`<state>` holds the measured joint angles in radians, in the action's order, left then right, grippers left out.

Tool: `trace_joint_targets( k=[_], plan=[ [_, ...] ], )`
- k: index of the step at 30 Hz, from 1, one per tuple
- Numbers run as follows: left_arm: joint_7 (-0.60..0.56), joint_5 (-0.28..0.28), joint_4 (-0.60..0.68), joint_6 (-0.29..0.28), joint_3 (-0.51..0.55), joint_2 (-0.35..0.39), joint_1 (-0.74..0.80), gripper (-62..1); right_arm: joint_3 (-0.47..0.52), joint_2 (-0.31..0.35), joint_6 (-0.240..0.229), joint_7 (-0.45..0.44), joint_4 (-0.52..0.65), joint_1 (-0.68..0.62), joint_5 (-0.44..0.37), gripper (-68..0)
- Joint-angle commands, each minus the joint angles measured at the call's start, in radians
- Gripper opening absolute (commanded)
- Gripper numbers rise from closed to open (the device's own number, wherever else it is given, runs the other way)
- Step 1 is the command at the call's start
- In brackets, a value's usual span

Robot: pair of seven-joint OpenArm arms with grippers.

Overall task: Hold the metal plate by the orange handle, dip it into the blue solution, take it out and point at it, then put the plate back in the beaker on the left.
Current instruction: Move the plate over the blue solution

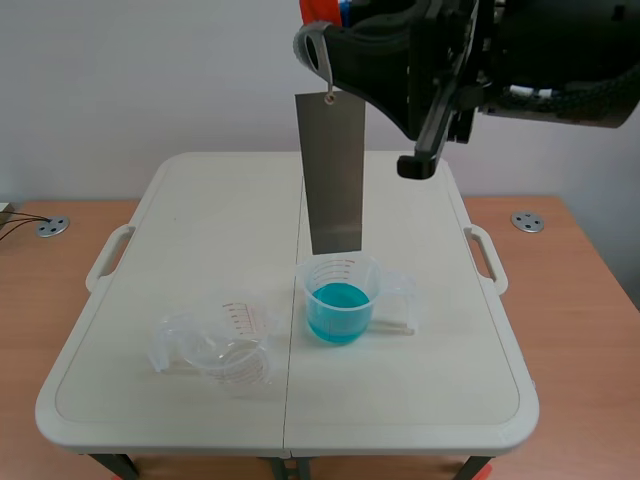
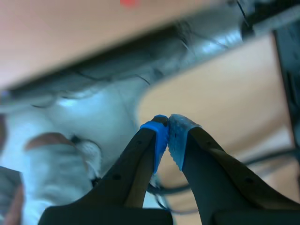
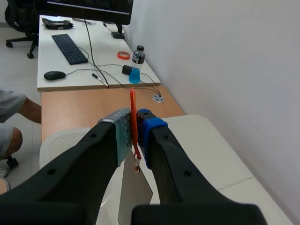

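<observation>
A long grey metal plate (image 1: 330, 170) hangs upright from a thin orange handle (image 3: 133, 117), with my right gripper (image 3: 135, 124) shut on that handle. The right arm stands raised across the top of the scene view, its gripper (image 1: 318, 45) high over the table. The plate's lower edge is just above the rim of the clear beaker of blue solution (image 1: 340, 298), outside the liquid. An empty clear beaker (image 1: 215, 345) sits to its left. The plate (image 3: 133, 197) dangles below my right fingers. My left gripper (image 2: 167, 123) is shut on nothing and does not show in the scene view.
The beakers stand on a white folding table (image 1: 150, 250) over a wooden desk (image 1: 590, 300). Beyond it a second desk carries a keyboard (image 3: 69, 48), a mouse (image 3: 55, 75) and a bottle of blue liquid (image 3: 136, 68). A person's arm (image 3: 18, 105) shows beside it.
</observation>
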<state>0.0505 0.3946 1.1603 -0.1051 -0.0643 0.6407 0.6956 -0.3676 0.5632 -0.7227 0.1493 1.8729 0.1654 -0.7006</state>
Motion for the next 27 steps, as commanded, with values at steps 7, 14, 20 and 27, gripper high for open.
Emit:
trace_joint_targets(
  k=[7,14,20,27],
  plan=[
    [-0.008,0.079,0.211,0.013,0.216,0.093,0.075,-58.1,0.01,0.018,0.019,-0.025,-0.016,0.017,-0.011,-66.2],
    [-0.008,0.084,0.394,0.012,0.256,0.132,0.085,-58.1,0.009,0.017,0.023,-0.029,-0.032,0.032,-0.012,-66.2],
    [-0.013,0.085,0.577,-0.066,0.255,0.143,0.085,-58.1,0.009,0.01,0.026,-0.029,-0.054,0.064,-0.011,-66.2],
    [-0.048,0.084,0.703,-0.183,0.194,0.144,0.019,-58.1,0.008,-0.02,0.026,-0.024,-0.097,0.081,-0.011,-66.2]
  ],
)
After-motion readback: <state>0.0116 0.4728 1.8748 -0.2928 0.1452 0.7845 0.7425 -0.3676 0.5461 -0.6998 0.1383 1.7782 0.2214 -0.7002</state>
